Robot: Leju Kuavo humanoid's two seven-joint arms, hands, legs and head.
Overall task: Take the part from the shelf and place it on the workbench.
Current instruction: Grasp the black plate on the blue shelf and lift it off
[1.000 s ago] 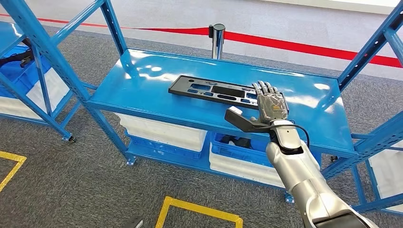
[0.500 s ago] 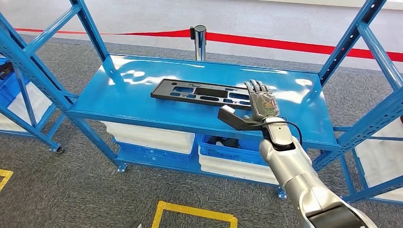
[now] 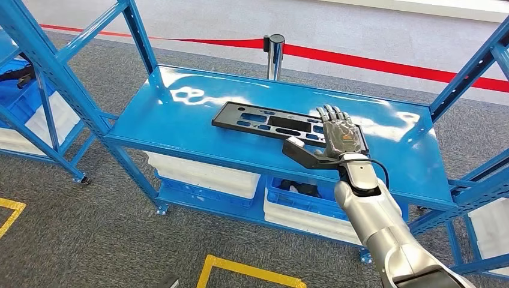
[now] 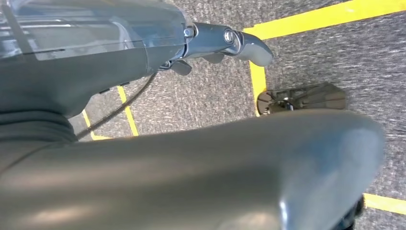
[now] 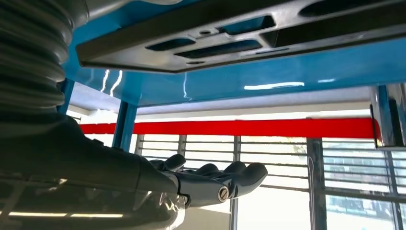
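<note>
A flat black part with several cutouts lies on the blue shelf board. My right hand is stretched out over the part's right end, fingers straight, thumb held out to the side. The right wrist view shows the part close by, with a gap between it and the extended fingers; nothing is in the hand. My left hand hangs over grey carpet with a yellow line, holding nothing, its thumb standing off from the fingers.
Blue uprights frame the shelf at both ends. White and blue bins sit on the lower level. A chrome post with a red belt stands behind. Yellow floor marks lie in front.
The whole picture swung sideways and back, so the camera moved. My right hand keeps its flat, stretched pose over the part's right end. The part has not moved on the shelf.
</note>
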